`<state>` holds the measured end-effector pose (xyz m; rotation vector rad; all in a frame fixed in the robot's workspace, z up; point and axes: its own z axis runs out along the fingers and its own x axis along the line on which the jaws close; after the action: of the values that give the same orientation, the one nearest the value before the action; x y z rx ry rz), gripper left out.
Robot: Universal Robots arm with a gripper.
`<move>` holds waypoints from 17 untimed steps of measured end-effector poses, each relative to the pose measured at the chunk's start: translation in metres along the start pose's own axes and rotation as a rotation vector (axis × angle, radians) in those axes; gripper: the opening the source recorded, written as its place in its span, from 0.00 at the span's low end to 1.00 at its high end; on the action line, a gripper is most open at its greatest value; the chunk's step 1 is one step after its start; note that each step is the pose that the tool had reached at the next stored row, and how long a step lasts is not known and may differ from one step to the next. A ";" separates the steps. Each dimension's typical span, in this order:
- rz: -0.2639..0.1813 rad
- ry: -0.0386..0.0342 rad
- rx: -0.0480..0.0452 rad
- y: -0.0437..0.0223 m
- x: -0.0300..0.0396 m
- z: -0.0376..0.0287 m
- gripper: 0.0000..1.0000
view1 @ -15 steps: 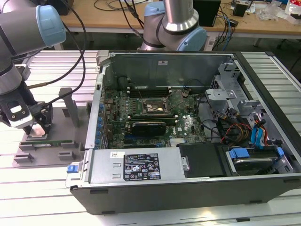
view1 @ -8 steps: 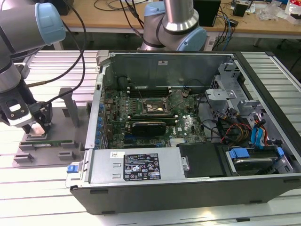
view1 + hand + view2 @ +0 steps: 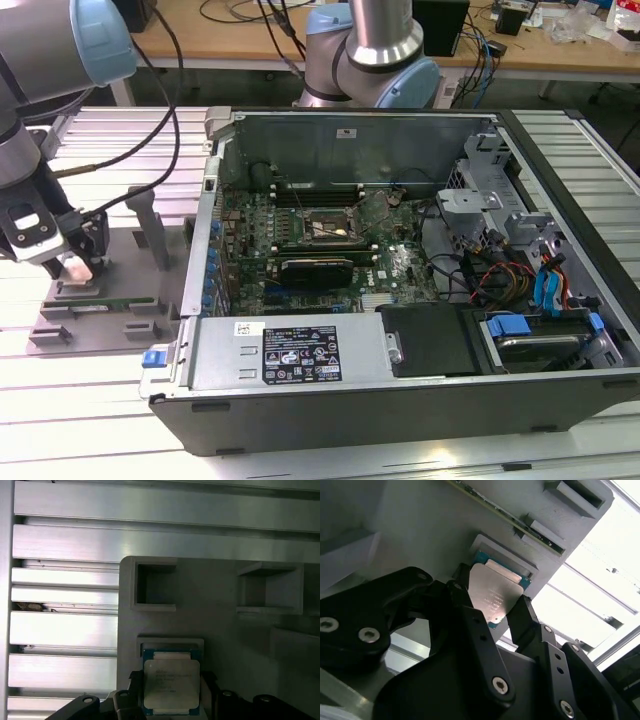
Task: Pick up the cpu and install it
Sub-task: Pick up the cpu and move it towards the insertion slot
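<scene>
At left of the exterior view, my gripper has its jaws pinching the cpu by opposite edges, in its gray holder.

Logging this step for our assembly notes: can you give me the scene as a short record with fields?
hand: low over the grey fixture, at the cpu, on the exterior view's left
cpu: lying flat on the fixture, metal lid up
socket: inside the open computer case, away from the hand
progress: cpu not yet installed
</scene>
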<state>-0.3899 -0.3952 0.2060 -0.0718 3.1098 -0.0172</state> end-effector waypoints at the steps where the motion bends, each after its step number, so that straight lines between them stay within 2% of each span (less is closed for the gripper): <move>1: 0.000 0.0001 0.0001 0.0000 0.0000 -0.0019 0.55; 11: 0.000 0.0001 0.0001 0.0008 -0.0005 -0.0164 0.55; 17: 0.000 0.0001 0.0001 0.0014 -0.0010 -0.0303 0.55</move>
<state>-0.3899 -0.3934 0.2363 -0.0717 3.1099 -0.0172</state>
